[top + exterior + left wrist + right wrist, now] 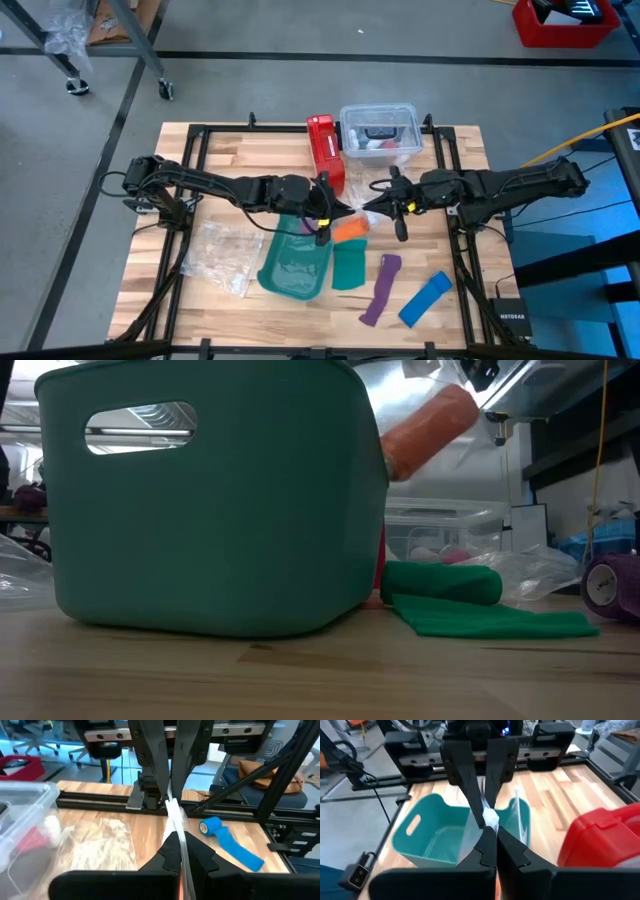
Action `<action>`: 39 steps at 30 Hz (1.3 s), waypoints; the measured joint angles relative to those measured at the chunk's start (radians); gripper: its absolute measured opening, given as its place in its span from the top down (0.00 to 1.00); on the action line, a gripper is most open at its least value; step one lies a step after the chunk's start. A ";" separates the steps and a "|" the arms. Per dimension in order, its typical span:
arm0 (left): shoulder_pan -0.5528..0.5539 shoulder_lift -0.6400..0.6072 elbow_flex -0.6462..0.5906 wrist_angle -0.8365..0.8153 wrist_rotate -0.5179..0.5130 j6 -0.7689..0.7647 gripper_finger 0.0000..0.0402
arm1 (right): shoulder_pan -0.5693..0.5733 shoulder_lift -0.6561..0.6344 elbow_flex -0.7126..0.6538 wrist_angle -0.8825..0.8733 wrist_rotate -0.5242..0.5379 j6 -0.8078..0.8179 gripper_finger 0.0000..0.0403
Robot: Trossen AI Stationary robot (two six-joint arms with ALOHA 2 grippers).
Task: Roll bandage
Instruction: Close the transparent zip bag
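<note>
The orange bandage [350, 230] hangs in the air over the table's middle, tilted, inside a clear plastic wrapper [470, 445]; it also shows in the low view [430, 422]. My left gripper [326, 216] and my right gripper [352, 212] meet tip to tip just above it. Both are shut on the wrapper's crumpled top. In the left wrist view my left gripper [178, 839] faces the right one [170, 799]. In the right wrist view my right gripper [493, 833] faces the left one [483, 814]. My left gripper pinches the wrapper's crumpled clear top [175, 815] between its two fingers, coming level from the table's left. The wrapper hangs below, clear of the table. My right gripper pinches the same crumpled top [490, 819] between its two fingers, level from the table's right, opposite the left fingers. The bandage hangs tilted below.
A teal bin [295, 265] stands just left of the bandage, toward the near edge. A green bandage [350, 266], a purple strip [380, 290] and a blue strip [425, 298] lie near the front. A red box [325, 150] and a clear tub [380, 130] stand at the back; a plastic bag [220, 255] lies left.
</note>
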 joint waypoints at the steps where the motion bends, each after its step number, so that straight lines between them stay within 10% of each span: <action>1: 0.000 0.000 0.000 -0.006 0.000 -0.004 1.00 | 0.000 0.000 0.000 -0.011 0.005 0.000 1.00; 39: -0.002 0.022 0.000 -0.003 0.033 0.210 0.99 | 0.000 0.000 0.000 0.010 -0.051 0.026 1.00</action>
